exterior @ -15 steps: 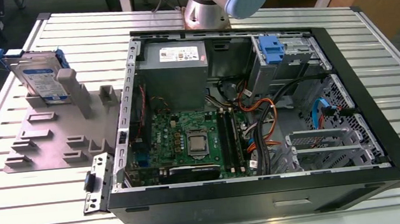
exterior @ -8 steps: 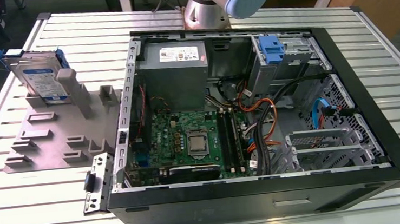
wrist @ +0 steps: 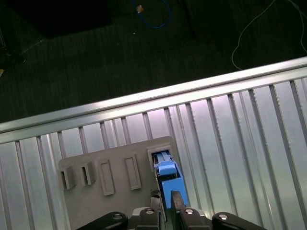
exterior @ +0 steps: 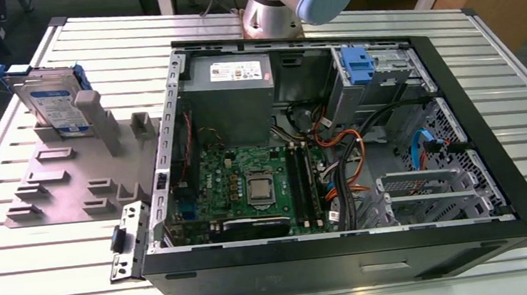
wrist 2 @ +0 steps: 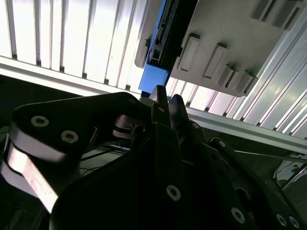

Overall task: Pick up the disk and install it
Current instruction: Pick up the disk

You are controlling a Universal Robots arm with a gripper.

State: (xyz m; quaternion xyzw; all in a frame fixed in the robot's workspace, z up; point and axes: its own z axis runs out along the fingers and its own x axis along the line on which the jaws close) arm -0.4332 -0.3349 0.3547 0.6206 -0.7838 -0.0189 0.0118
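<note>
The disk (exterior: 50, 102) stands upright on its edge in the grey slotted holder (exterior: 75, 178) on the exterior view's left, blue carrier handle on top. In both wrist views I look along my gripper (wrist: 165, 197) (wrist 2: 168, 99) at that blue handle (wrist: 169, 177) (wrist 2: 153, 79) and the holder (wrist: 110, 167) (wrist 2: 230, 33). The gripper hangs over the handle end, apart from it. Its fingertips lie close together with nothing between them, so it is shut.
An open computer case (exterior: 348, 244) lies on the ribbed metal table (exterior: 46, 281), with motherboard, cables and a second blue-tabbed drive (exterior: 356, 64) in its cage at the back. The arm's base (exterior: 275, 7) stands behind the case. The table edge and dark floor (wrist: 96, 57) lie just beyond the holder.
</note>
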